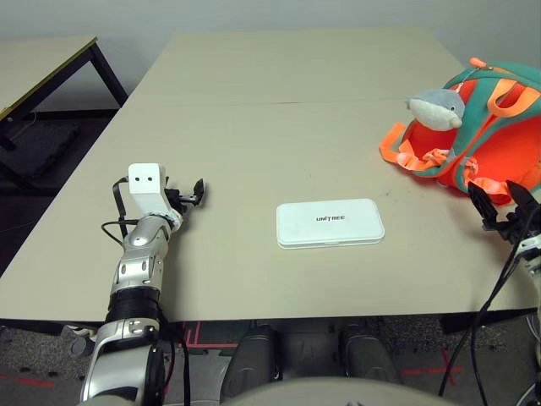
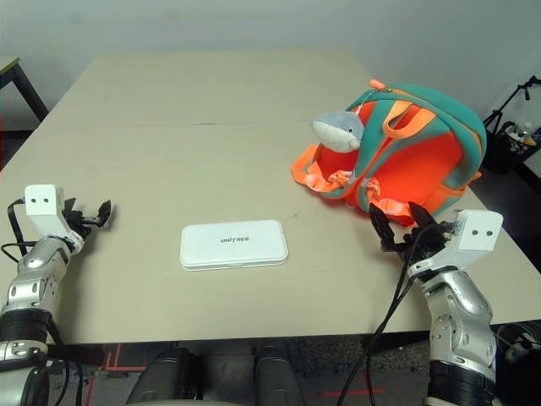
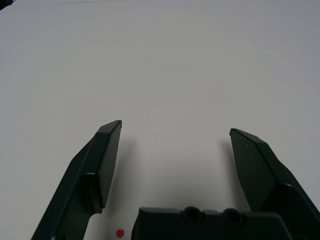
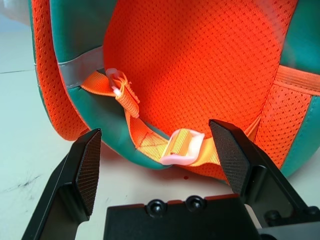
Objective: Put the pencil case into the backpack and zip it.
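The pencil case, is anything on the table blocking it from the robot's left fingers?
No, nothing visible. Only bare table lies between the open left gripper and the pencil case, which lies flat to that gripper's right. The backpack sits farther right, next to the open right gripper.

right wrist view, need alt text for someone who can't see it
The right tool, its two black fingers spread open, points at the orange mesh side of the backpack lying on the pale table. An orange strap with a pale plastic buckle lies between the fingertips; nothing is gripped.
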